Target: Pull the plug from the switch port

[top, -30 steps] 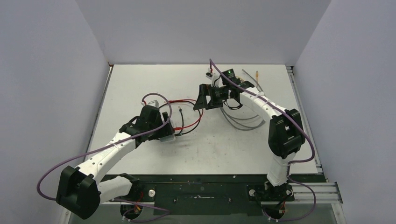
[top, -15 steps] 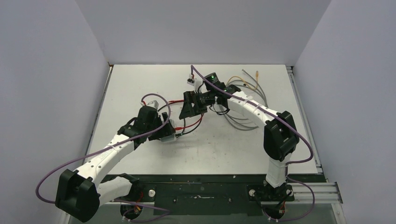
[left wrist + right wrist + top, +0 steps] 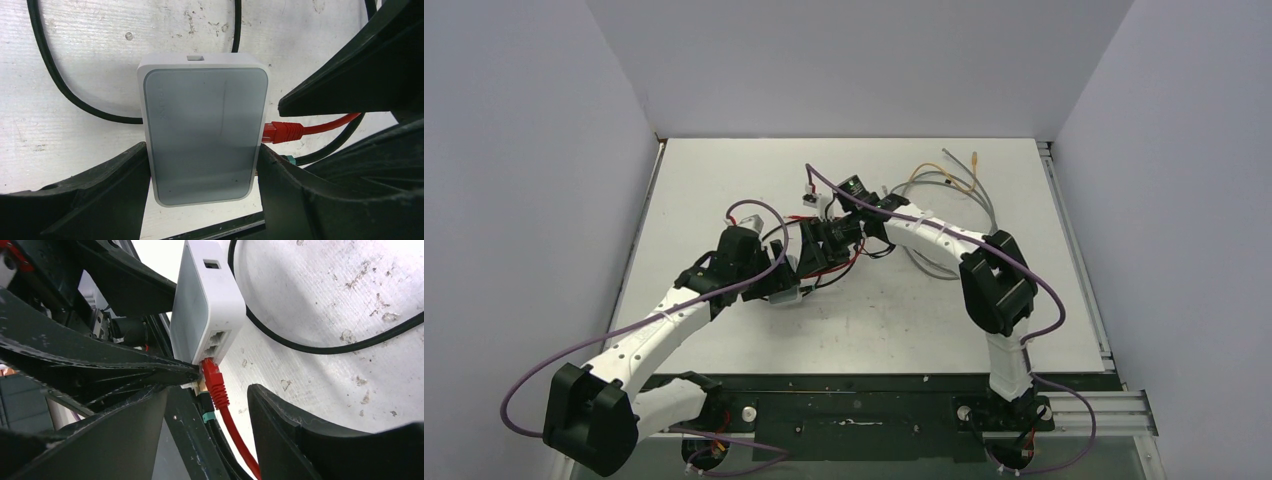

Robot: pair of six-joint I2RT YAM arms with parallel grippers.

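Black right pincer (image 3: 206, 402) straddles red plug (image 3: 215, 382).

A lab test cell: plain grey walls (image 3: 854, 60) box in a scuffed white table (image 3: 904, 320).

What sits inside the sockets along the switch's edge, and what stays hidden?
A red plug fills one socket of the switch; two neighbouring sockets look empty. A teal-banded black connector sits beside it, but a finger of the left hand covers its socket.
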